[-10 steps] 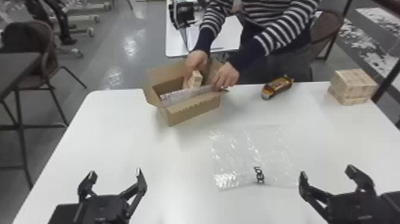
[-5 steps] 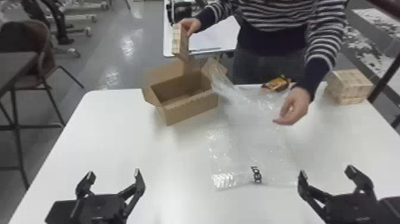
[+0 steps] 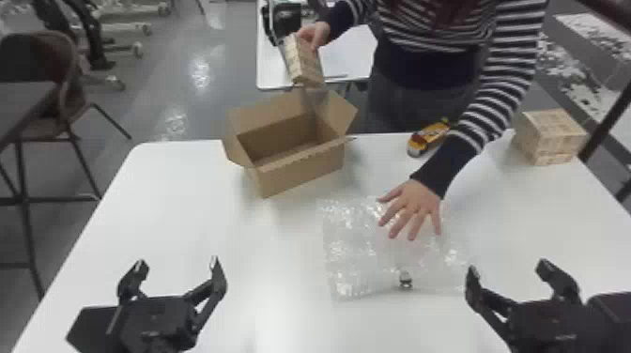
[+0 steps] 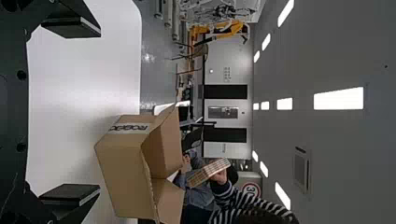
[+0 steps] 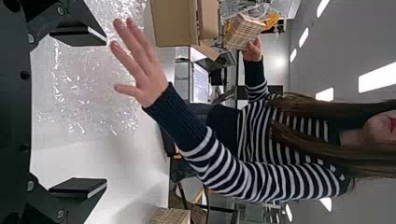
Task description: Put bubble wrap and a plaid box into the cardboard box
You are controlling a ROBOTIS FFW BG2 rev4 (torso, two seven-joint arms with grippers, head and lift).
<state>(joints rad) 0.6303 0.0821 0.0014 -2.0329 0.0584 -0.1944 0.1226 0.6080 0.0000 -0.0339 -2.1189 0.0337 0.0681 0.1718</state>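
My left gripper stands open over the table's near left, my right gripper open over the near right; both hold nothing. The left gripper and right gripper show spread fingers in their wrist views. Beyond them the cardboard box stands with its flaps up and its visible inside bare. A person's hand holds one plaid box above and behind it; another plaid box sits at the far right. Bubble wrap lies flat before the right gripper, a person's other hand over it.
A yellow and brown packet lies at the far edge of the white table, between the cardboard box and the plaid box on the right. The person's striped arm reaches across the table's right half.
The plaid box came up out of the cardboard box in the person's hand. Bubble wrap was lifted out too and now lies on the sheet on the table. Both my arms kept still.
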